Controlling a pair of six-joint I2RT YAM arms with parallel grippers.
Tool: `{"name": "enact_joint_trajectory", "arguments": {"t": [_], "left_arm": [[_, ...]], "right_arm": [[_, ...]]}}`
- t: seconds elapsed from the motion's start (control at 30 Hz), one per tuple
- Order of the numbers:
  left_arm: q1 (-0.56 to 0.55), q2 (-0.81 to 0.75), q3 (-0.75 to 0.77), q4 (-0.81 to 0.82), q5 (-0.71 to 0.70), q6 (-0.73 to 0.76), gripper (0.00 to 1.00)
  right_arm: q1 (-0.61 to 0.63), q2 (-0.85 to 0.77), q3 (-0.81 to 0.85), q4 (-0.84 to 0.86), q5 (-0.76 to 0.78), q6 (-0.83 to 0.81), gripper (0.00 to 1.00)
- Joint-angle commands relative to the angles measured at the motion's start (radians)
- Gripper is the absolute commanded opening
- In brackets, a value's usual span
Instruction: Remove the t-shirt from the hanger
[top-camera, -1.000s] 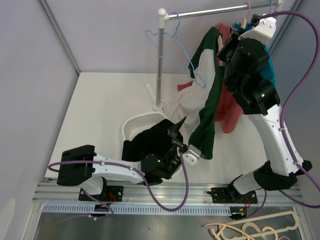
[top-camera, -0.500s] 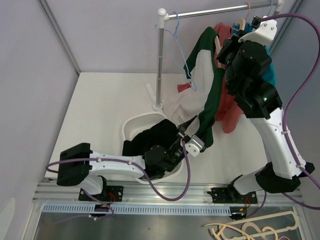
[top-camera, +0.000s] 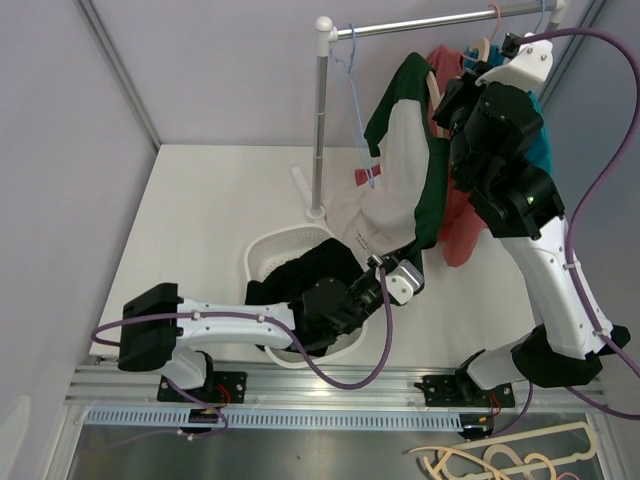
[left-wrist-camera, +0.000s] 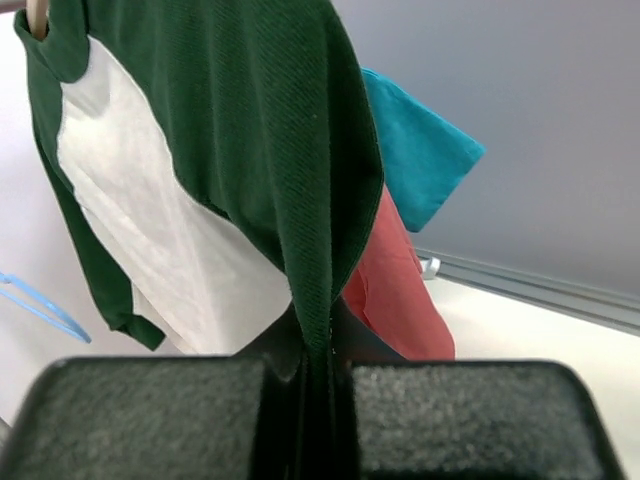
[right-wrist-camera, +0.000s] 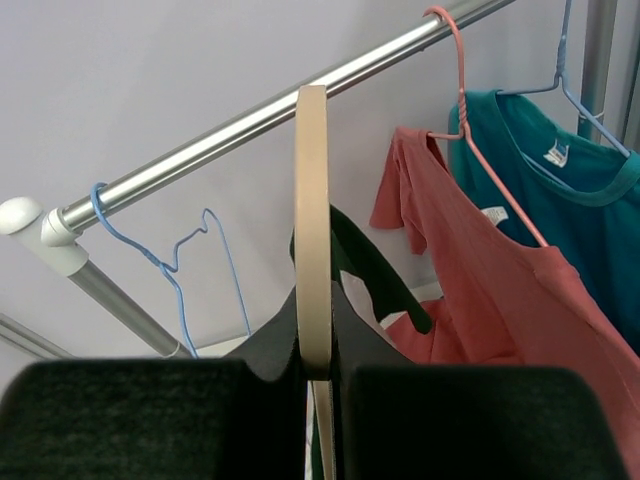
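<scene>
Only the wrist views confirm both grips: left hand (left-wrist-camera: 318, 372) pinches the t-shirt (left-wrist-camera: 250, 130) hanging above it; right hand (right-wrist-camera: 316, 372) clamps the hanger (right-wrist-camera: 312, 200).

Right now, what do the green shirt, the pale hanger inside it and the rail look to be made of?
The green shirt looks like soft matte cloth, likely cotton, since fine diagonal ribs show in the fabric. The pale hanger is probably wood, with a smooth, even tan surface and no shine, though plastic is possible. The rail is polished metal, with a bright streak along its length.
</scene>
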Motion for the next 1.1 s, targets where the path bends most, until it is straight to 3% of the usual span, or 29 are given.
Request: {"name": "enact_joint_trajectory", "arguments": {"t": [0.0,0.3,0.47,0.67,0.97,1.07], "left_arm": [[-0.015,-0.062,0.007,-0.028,0.038,-0.039,0.01],[-0.209,-0.136,-0.048,0.076,-0.097,0.15,0.01],[-0.292,-0.154,-0.095,0.088,-0.105,0.083,0.01],[-0.374,-0.108,-0.086,0.11,-0.134,0.111,0.01],[-0.411,-0.084,-0.114,0.096,-0.166,0.01,0.01],[-0.346,-0.047,-0.109,0.139,-0.22,-0.023,0.01]], "right_arm": [[0.008,-0.019,0.014,0.133,0.039,-0.025,0.0],[-0.036,0.079,0.04,0.281,0.073,-0.139,0.0],[-0.099,0.127,0.083,0.275,0.039,-0.128,0.0],[-0.15,0.171,0.122,0.256,-0.001,-0.102,0.0],[-0.207,0.237,0.224,0.181,-0.059,-0.061,0.0],[-0.199,0.216,0.249,0.103,-0.105,-0.02,0.0]]}}
